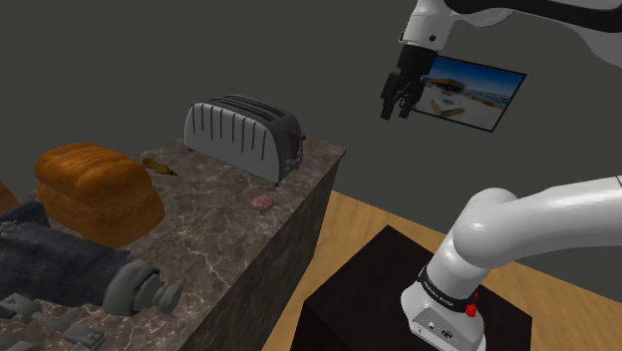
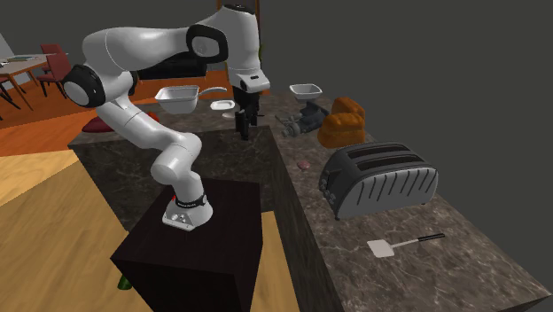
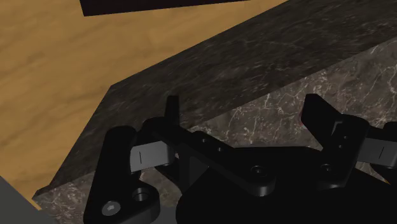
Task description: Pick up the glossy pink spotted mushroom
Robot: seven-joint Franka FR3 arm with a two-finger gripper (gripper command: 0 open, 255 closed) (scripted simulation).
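With gripper (image 1: 397,111) released, swing toward 8 o'clock in the shoulder view, descend over mushroom (image 1: 263,202) beside toaster (image 1: 244,135), centre, then close.

No text is readable (arm's band (image 1: 446,288) marks too small)

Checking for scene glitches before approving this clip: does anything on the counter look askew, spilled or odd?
Nothing looks spilled or damaged. Mildly odd: a dark blue denim-like bundle lies on the counter beside the bread loaf and a grey grinder.
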